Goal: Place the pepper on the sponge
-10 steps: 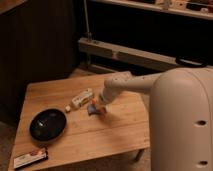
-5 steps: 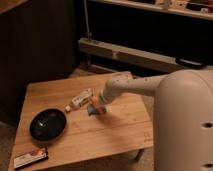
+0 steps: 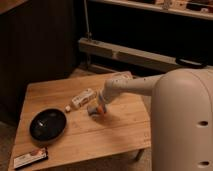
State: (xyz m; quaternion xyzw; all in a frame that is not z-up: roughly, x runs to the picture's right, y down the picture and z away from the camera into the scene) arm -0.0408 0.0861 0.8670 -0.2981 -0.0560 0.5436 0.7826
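Note:
The light-blue sponge point(image 3: 93, 111) lies on the wooden table point(image 3: 120, 130), just right of the white bottle. My gripper point(image 3: 98, 107) is down right over the sponge, at the end of the white arm that reaches in from the right. A small orange-red bit, the pepper point(image 3: 100, 108), shows at the gripper's tip, on or just above the sponge. I cannot tell whether the pepper touches the sponge. The gripper hides part of the sponge.
A white tube-shaped bottle point(image 3: 82, 98) with an orange label lies on its side left of the sponge. A black bowl point(image 3: 47, 125) sits at the table's left, and a flat packet point(image 3: 31, 158) lies at the front left corner. My white body point(image 3: 185, 125) fills the right.
The gripper has stayed over the sponge. The forearm has stayed about where it was.

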